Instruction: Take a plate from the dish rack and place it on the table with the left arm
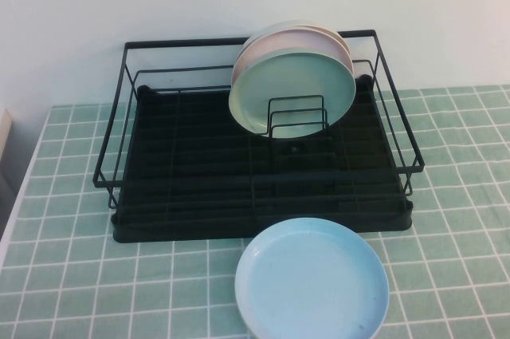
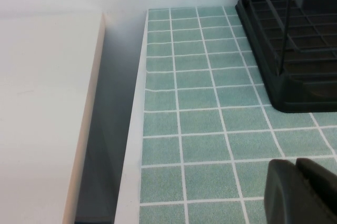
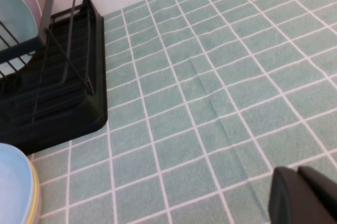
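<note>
The light sky-blue plate (image 1: 311, 281) lies flat on the green tiled table (image 1: 64, 275), just in front of the black wire dish rack (image 1: 111, 165). Its edge also shows in the right wrist view (image 3: 11, 182), with a yellowish rim under it. Neither arm shows in the high view. My left gripper (image 2: 295, 163) is shut and empty, low over the tiles to the left of the rack (image 2: 295, 50). My right gripper (image 3: 297, 171) is shut and empty over the tiles to the right of the rack (image 3: 58, 97).
A pale mint-green plate (image 1: 291, 88) stands upright in the rack's back right, with pinkish and cream plates (image 1: 275, 38) behind it. A white panel (image 2: 42, 108) stands beyond the table's left edge (image 2: 131, 155). A white wall is behind the rack.
</note>
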